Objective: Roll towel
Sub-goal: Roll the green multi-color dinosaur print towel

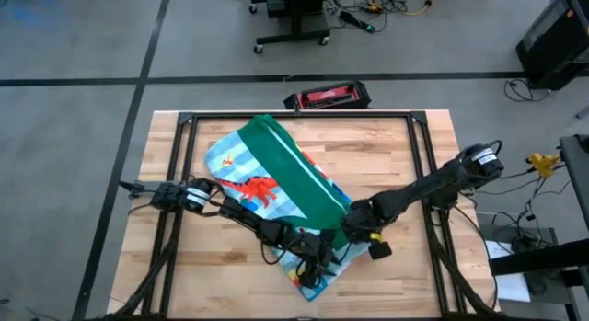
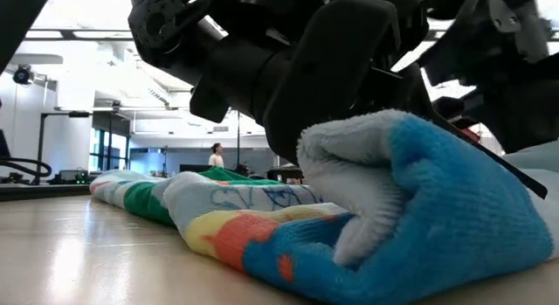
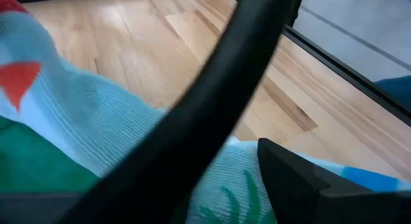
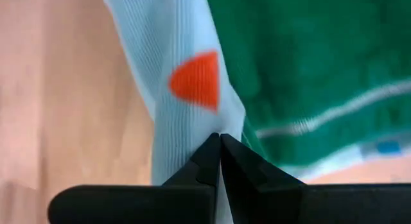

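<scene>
Right wrist view shows the right gripper (image 4: 220, 142) with its two dark fingers pressed tip to tip, pinching a thin fold of the towel (image 4: 192, 89), a soft light blue-white cloth with red, green and blue dinosaur prints and a broad green border; a red triangle of the print sits just beyond the fingertips, with the green part off to one side. From above, that right gripper (image 1: 361, 231) sits at the near end of the towel (image 1: 276, 178), on the edge of the green band, and the left gripper (image 1: 313, 266) is just beside it, nearer the table's front edge, down on the cloth's near corner. Left wrist view shows one dark finger (image 3: 295, 179) resting on pale blue fabric (image 3: 96, 134) with a black cable (image 3: 212, 115) crossing in front; its jaws stand partly apart, and whether they grip the cloth cannot be told. Beyond both grippers the towel stretches diagonally away across the pale wooden table (image 1: 386, 146), partly folded so the green back lies over the printed face. At table height, the nearest towel end (image 2: 393, 209) is curled over in a thick fold under the dark arms. Far behind, a person (image 2: 215, 155) stands in the room.
</scene>
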Robot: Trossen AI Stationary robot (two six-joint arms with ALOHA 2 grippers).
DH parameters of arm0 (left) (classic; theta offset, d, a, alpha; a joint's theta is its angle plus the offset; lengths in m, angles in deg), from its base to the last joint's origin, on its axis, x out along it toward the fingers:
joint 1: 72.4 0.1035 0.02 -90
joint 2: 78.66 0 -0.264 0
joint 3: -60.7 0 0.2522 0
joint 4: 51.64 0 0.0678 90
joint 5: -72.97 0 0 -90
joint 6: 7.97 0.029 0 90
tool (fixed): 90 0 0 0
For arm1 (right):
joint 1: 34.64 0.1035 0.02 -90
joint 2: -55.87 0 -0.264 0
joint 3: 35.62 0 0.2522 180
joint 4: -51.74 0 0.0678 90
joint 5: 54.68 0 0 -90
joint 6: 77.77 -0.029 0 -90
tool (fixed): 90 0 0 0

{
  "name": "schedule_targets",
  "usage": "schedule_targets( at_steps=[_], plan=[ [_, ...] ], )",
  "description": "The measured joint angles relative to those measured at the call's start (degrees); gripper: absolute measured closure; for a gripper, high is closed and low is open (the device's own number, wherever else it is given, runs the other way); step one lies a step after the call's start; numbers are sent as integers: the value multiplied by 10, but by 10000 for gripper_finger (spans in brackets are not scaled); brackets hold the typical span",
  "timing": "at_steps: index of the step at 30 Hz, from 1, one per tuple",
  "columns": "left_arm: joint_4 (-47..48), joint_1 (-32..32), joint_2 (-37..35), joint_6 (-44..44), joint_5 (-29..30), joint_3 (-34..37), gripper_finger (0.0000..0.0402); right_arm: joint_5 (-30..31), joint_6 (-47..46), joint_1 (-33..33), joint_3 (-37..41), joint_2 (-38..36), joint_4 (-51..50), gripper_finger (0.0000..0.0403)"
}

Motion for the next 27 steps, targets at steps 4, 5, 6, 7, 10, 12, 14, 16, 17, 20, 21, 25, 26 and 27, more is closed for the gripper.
schedule_targets(
  at_steps=[4,5,6,7,10,12,14,16,17,20,21,25,26,27],
  plan=[
    [-2,1,0,5,-11,0,245,-9,13,-26,17,4,25,403],
    [-2,1,0,5,-13,0,245,-6,16,-32,21,6,24,403],
    [-2,1,0,5,-13,0,244,-5,16,-38,23,6,22,403],
    [-2,1,0,5,-13,0,245,-4,15,-42,23,6,17,403],
    [-2,1,0,6,-15,0,245,-32,7,-52,23,0,13,403],
    [-2,1,0,6,-15,0,245,-46,4,-53,23,-1,7,403],
    [0,1,0,6,-15,0,245,-47,2,-53,25,-1,-13,403],
    [0,1,0,6,-16,0,245,-48,-3,-53,29,0,-29,403],
    [0,1,0,6,-16,0,245,-47,-4,-53,33,0,-36,403],
    [0,1,0,6,-16,0,245,-48,-5,-54,50,0,-41,403],
    [0,1,0,6,-16,0,245,-48,-5,-54,55,0,-40,403],
    [0,1,0,6,-16,0,245,-28,-9,-55,64,0,-44,403],
    [0,1,0,6,-16,0,245,-15,-11,-55,64,0,-49,403],
    [0,1,0,6,-17,0,245,-4,-11,-56,64,0,-57,403]
  ],
)
